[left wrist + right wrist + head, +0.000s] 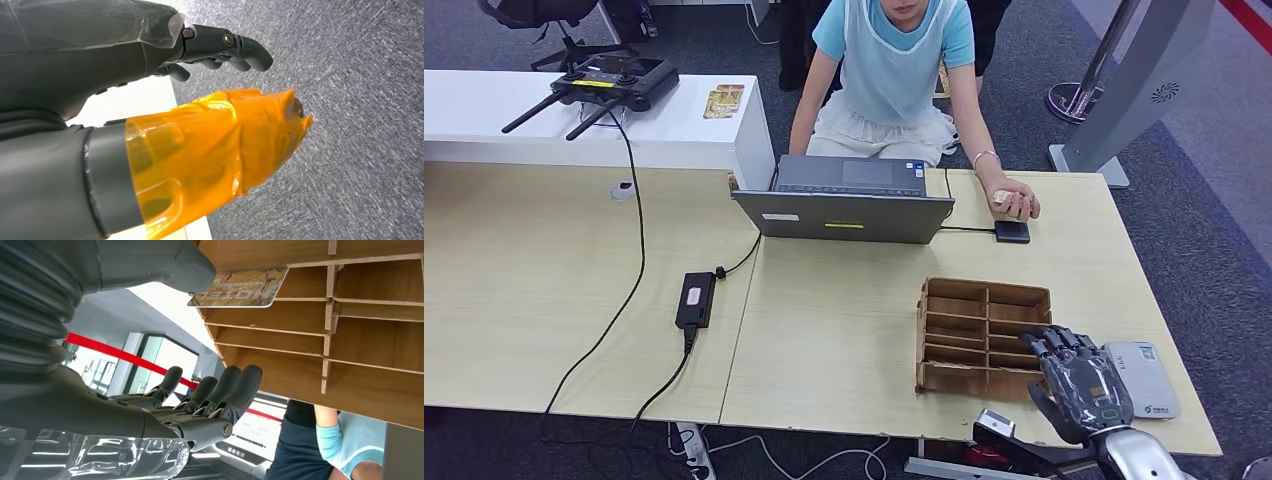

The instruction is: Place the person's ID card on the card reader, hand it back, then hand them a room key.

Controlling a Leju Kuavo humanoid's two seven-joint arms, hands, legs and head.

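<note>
My right hand is at the near right corner of the wooden slotted rack, with its fingertips at the rack's right-hand slots. In the right wrist view a patterned hotel key card sticks out of a slot in the rack. The thumb lies beside the card's edge, the fingers are stretched out apart from it, and the hand holds nothing. A grey-white card reader lies just right of that hand. Across the table a person's hand holds a small card by a black pad. My left hand hangs over the carpet, holding nothing.
An open laptop stands at the table's middle, facing the person. A black power brick and its cables run over the left half. A white counter at the back left carries a remote controller and two patterned cards.
</note>
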